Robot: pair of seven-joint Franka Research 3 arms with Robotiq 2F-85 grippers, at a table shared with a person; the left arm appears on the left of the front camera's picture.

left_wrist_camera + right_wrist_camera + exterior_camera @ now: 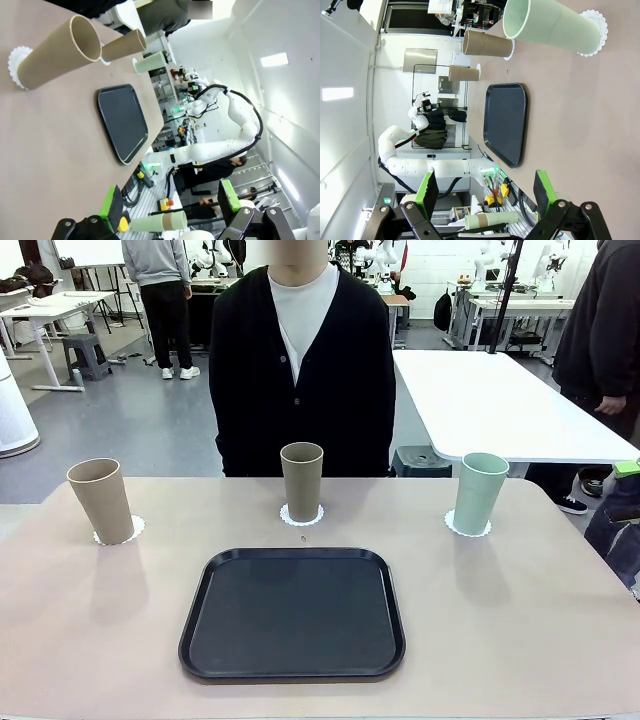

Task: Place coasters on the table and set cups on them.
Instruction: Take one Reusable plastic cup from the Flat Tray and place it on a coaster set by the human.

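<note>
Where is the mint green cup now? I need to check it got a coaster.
In the front view the mint green cup stands upright on a white coaster at the table's far right, right of the black tray.

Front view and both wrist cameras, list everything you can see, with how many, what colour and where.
Tan-brown cups: two, one far left, one centre, each upright on a coaster.
Mint green cup: one, far right, upright on a coaster.
Coasters: three, white, scalloped, under the cups.
Tray: one, black, bare, near centre of the table.
Table: one, beige-pink.
Small speck: one, between centre coaster and tray; too small to identify.
Person: one, black cardigan, standing at the far side.
Left gripper: open, empty, off the table's edge.
Right gripper: open, empty, off the table's edge.
</note>
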